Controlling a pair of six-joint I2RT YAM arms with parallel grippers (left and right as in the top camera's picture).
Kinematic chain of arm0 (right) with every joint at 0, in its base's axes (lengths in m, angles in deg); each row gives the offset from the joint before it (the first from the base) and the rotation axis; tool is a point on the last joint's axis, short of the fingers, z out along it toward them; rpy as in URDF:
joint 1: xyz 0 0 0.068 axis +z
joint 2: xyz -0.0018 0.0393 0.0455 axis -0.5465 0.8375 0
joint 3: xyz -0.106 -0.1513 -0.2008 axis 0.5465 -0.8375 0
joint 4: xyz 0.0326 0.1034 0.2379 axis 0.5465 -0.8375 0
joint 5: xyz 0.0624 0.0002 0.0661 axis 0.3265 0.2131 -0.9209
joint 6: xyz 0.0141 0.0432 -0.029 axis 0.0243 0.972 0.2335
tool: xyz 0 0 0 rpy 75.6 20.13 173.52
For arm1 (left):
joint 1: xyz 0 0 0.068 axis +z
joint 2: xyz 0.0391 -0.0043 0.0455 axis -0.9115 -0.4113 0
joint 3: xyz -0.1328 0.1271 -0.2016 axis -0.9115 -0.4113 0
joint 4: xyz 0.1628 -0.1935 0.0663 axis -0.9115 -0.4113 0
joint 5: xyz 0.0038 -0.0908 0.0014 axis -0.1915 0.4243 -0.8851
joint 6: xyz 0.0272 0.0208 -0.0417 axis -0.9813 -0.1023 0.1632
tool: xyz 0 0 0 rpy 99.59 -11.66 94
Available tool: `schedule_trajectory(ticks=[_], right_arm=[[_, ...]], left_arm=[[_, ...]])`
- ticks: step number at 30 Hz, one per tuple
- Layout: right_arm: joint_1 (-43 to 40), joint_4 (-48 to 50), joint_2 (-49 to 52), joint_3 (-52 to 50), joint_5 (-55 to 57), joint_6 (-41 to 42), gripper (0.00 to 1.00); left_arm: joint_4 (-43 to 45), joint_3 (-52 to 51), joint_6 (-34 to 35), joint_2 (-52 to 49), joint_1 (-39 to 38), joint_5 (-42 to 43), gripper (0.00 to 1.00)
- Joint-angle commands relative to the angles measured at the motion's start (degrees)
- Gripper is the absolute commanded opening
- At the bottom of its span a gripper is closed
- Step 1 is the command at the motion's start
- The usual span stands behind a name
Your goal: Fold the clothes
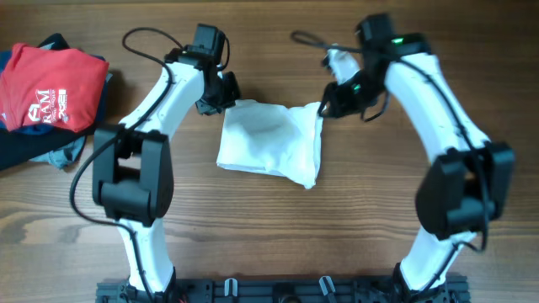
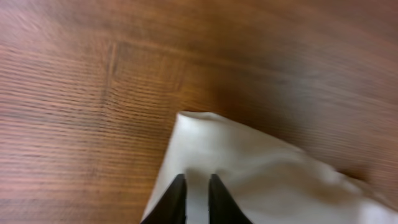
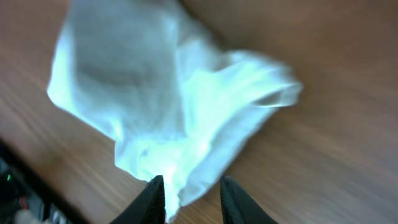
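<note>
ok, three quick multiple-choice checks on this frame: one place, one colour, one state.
1. Where does the white T-shirt lie?
A) hanging off the front edge
B) on the table, between the left tool and the right tool
C) draped over an arm

2. What colour is the top garment of the pile at the far left corner?
A) red
B) green
C) yellow

3. What state is the white T-shirt in?
A) spread flat, sleeves out
B) folded into a compact, rumpled bundle
C) rolled into a tube

Answers:
1 B: the overhead view shows it mid-table with a tool at each far corner.
2 A: a red shirt with a white logo tops the darker garments.
3 B: it is a small, layered block with no sleeves showing.
</note>
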Motion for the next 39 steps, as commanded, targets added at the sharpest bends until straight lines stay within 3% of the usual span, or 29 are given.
schedule_trajectory(ticks=[1, 3, 5, 8, 13, 17, 23, 25, 26, 29, 33, 36, 39], right_arm=[[3.17, -0.17, 4.72, -1.92, -2.43, -1.18, 0.30], [3.61, 0.15, 6.84, -2.19, 0.74, 0.02, 0.30], [3.58, 0.92, 10.56, -2.23, 12.00, 3.63, 0.30], [3.58, 2.05, 14.75, -2.23, 15.58, 5.09, 0.29], [2.36, 12.61, 15.65, -1.51, 36.81, 11.28, 0.26], [2.34, 22.18, 15.63, 2.86, 38.14, 6.91, 0.27], [2.40, 19.43, 10.51, 7.02, 38.16, 8.24, 0.27], [2.40, 18.21, 6.62, 7.02, 38.14, 7.80, 0.29], [2.40, 17.35, 4.83, 7.02, 38.14, 7.85, 0.30], [2.40, 14.14, 0.76, 7.02, 38.12, 9.68, 0.31], [1.84, 11.47, -1.86, 7.02, 37.94, 14.14, 0.31], [0.11, 10.08, -3.89, 7.02, 37.92, 16.94, 0.32], [-1.88, 9.33, -6.25, 7.02, 37.46, 17.14, 0.33]], left_arm=[[-1.33, 0.33, -0.50, -3.85, -0.17, 0.76, 0.16], [-4.07, 0.20, -0.50, -5.31, -0.44, 0.74, 0.16], [-8.48, -1.22, -0.50, -5.33, -0.44, 0.70, 0.16], [-14.43, -4.31, -0.46, -5.33, -0.70, 0.72, 0.08], [-20.81, -13.55, 4.37, -5.31, -3.45, 2.25, 0.04], [-21.44, -15.08, 7.80, -5.01, -9.68, 4.20, 0.04], [-21.16, -15.02, 12.04, 3.76, -11.69, -3.08, 0.04], [-20.63, -14.99, 12.00, 8.61, -10.71, -4.68, 0.13], [-19.58, -14.99, 12.00, 10.84, -10.36, -4.70, 0.36], [-9.75, -14.99, 11.67, 16.48, -9.31, -4.85, 0.67], [14.67, -15.02, -0.98, 16.28, -8.83, 1.20, 0.79], [18.73, -15.02, -2.29, 12.11, -7.08, 5.25, 0.80], [22.84, -15.02, -4.79, 6.93, -4.63, 15.32, 0.83]])
